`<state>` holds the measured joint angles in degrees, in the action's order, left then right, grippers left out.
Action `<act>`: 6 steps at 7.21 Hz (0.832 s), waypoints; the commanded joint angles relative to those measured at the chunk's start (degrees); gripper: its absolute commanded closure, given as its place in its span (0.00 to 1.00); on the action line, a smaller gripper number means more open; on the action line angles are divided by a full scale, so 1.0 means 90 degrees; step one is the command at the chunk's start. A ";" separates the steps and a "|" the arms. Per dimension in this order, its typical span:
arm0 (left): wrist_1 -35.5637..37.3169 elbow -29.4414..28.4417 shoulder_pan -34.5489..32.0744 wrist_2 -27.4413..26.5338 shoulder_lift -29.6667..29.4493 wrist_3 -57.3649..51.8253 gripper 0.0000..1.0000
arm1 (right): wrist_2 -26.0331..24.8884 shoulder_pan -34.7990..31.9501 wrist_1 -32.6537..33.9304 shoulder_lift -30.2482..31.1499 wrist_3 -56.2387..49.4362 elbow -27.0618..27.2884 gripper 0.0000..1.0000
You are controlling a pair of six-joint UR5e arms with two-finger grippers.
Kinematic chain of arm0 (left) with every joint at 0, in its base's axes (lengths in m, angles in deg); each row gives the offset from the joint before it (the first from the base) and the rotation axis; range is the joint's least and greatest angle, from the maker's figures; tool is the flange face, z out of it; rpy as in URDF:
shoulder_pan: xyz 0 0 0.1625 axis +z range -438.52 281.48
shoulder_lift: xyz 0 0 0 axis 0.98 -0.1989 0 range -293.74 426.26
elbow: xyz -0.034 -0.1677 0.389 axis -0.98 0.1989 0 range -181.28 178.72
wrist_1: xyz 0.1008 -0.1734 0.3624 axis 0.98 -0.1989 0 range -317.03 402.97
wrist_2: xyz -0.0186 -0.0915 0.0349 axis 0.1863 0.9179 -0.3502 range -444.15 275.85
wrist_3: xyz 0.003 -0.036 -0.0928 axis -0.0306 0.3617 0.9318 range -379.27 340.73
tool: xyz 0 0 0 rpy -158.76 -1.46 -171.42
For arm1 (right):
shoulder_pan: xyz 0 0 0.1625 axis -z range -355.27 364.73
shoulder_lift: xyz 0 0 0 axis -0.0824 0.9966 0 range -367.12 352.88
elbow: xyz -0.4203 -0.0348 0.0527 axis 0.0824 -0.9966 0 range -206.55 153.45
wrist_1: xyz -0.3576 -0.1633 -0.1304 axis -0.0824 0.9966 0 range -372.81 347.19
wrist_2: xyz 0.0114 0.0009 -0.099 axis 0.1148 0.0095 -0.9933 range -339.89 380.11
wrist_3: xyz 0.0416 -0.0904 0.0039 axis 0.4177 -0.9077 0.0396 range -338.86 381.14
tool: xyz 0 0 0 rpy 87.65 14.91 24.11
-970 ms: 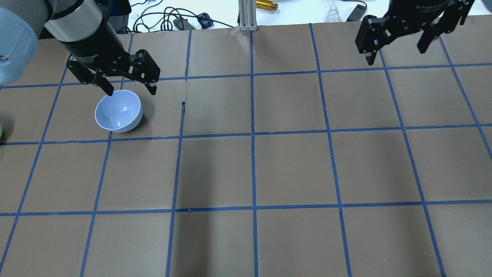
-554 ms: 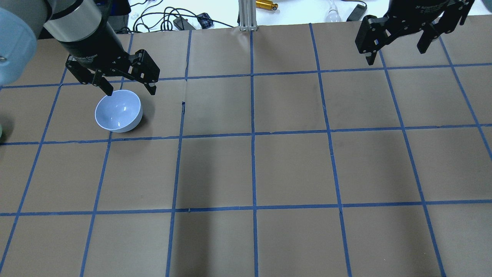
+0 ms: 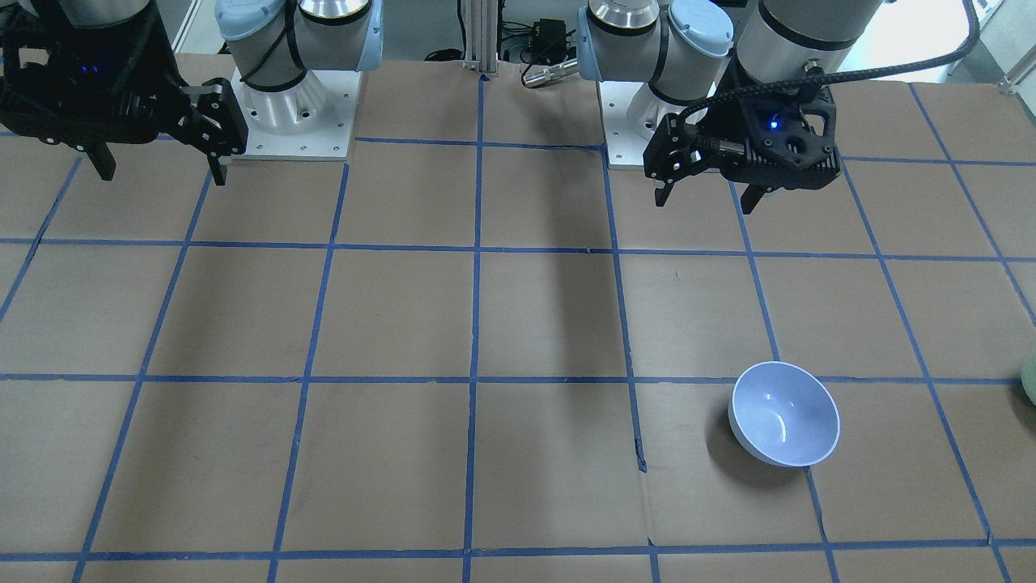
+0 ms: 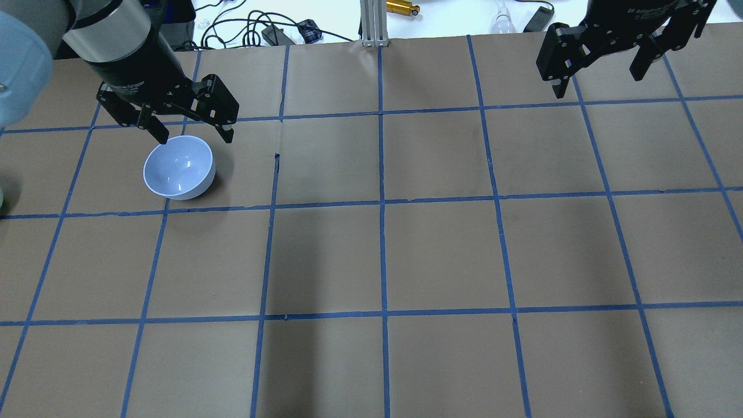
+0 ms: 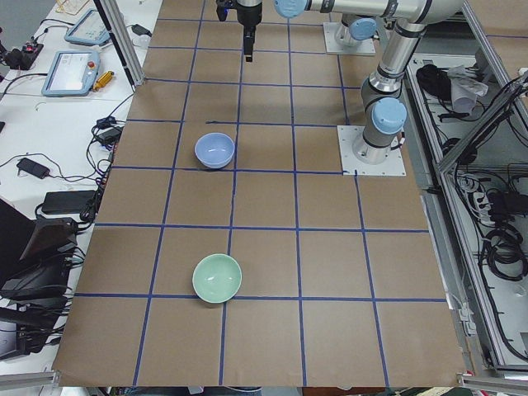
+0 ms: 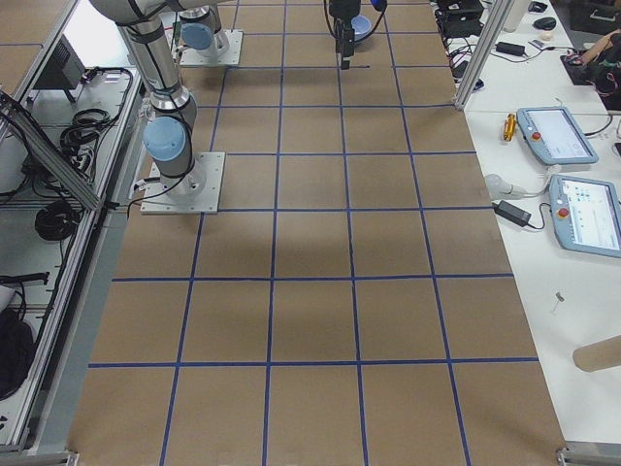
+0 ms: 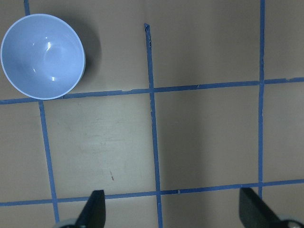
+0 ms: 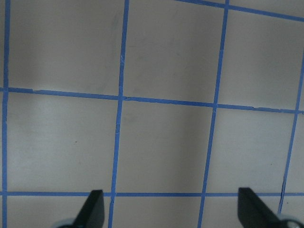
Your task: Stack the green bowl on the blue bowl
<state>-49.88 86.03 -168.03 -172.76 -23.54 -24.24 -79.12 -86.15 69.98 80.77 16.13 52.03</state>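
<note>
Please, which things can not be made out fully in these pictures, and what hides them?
- green bowl: front-facing view, right edge cuts off all but a sliver.
- blue bowl: exterior right view, far, small, partly behind a robot arm.
- left gripper, right gripper: wrist views, bottom edge cuts off all but the fingertips.

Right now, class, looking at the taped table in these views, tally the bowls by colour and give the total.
blue bowl: 1
green bowl: 1
Total: 2 bowls
</note>
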 commanded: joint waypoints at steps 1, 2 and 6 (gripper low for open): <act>-0.0035 0.0006 0.0150 -0.0036 0.0066 -0.0850 0.00 | 0.0000 0.0000 0.0000 0.0000 0.0000 0.0000 0.00; -0.0045 0.0016 0.0334 -0.0037 0.0066 -0.0932 0.00 | 0.0000 0.0000 0.0000 0.0000 0.0000 0.0000 0.00; -0.0103 0.0026 0.1913 -0.0017 0.0018 -0.3131 0.00 | 0.0000 0.0000 0.0000 0.0000 0.0000 0.0000 0.00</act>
<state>-50.73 86.21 -155.86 -172.96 -22.90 -44.44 -79.12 -86.15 69.98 80.77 16.13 52.03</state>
